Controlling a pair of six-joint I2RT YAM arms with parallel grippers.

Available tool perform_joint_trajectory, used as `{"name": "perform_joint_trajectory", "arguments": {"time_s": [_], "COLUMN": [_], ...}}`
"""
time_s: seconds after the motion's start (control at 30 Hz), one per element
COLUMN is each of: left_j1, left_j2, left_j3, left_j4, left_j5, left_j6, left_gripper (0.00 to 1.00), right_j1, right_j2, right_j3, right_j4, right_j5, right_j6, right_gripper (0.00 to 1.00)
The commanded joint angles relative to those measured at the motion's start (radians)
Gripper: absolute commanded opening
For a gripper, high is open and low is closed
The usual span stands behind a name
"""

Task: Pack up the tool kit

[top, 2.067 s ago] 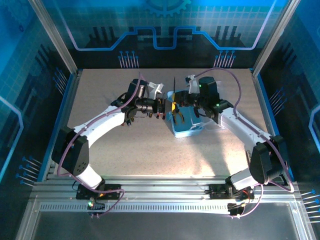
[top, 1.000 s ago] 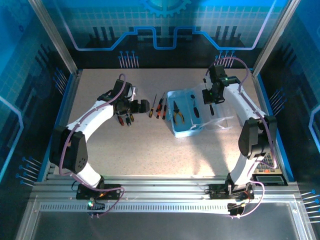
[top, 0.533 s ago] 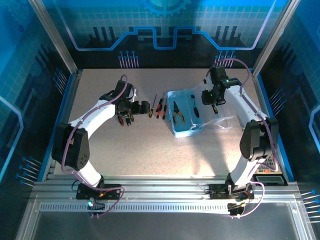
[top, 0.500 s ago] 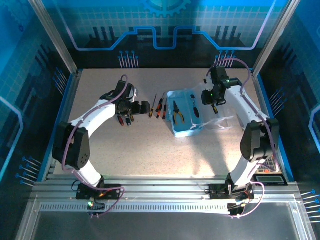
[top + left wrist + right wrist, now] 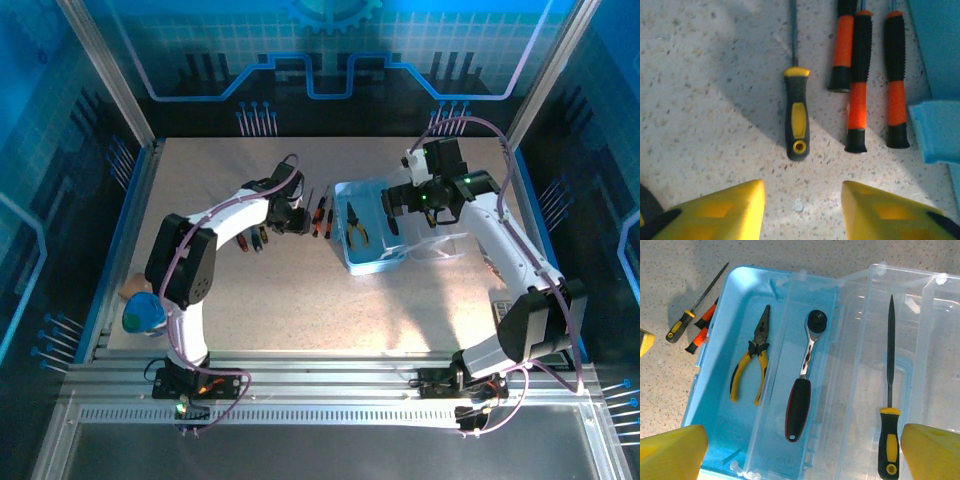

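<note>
Screwdriver point(image 5: 797, 115), yellow-handled: flat on tabletop point(image 5: 700, 75) beside open case point(image 5: 715, 405). Left tool point(image 5: 802, 200) apart, empty, near its butt; I'd straddle the handle squarely before closing. Right tool point(image 5: 802, 460) apart above case.

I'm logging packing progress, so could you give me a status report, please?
Left claw open, short of yellow screwdriver. Right claw open over case. Orange screwdrivers unpacked. Nothing in the way.
</note>
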Motion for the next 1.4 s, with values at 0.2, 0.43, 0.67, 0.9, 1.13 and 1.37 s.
{"name": "perform_joint_trajectory", "arguments": {"time_s": [0.2, 0.43, 0.67, 0.9, 1.13, 1.37], "left_j1": [-0.056, -0.078, -0.087, -0.094, -0.094, -0.093], "left_j2": [0.083, 0.142, 0.204, 0.257, 0.273, 0.237], "left_j3": [0.081, 0.119, 0.18, 0.229, 0.213, 0.158], "left_j4": [-0.033, -0.037, -0.052, -0.082, -0.086, -0.076], "left_j5": [0.02, 0.035, 0.023, 0.006, 0.016, 0.014], "left_j6": [0.002, -0.003, -0.006, -0.008, -0.008, -0.006], "left_gripper": [0.34, 0.3, 0.28, 0.27, 0.22, 0.03], "right_j1": [0.009, 0.009, 0.009, 0.01, 0.008, 0.007], "right_j2": [-0.013, -0.011, -0.013, -0.016, -0.021, -0.031], "right_j3": [-0.041, -0.056, -0.076, -0.086, -0.093, -0.093], "right_j4": [0.024, 0.035, 0.045, 0.05, 0.051, 0.048], "right_j5": [-0.026, -0.032, -0.04, -0.043, -0.044, -0.047], "right_j6": [0.005, 0.007, 0.01, 0.008, 0.005, 0.006], "right_gripper": [1.0, 1.0, 1.0, 1.0, 1.0, 1.0]}}
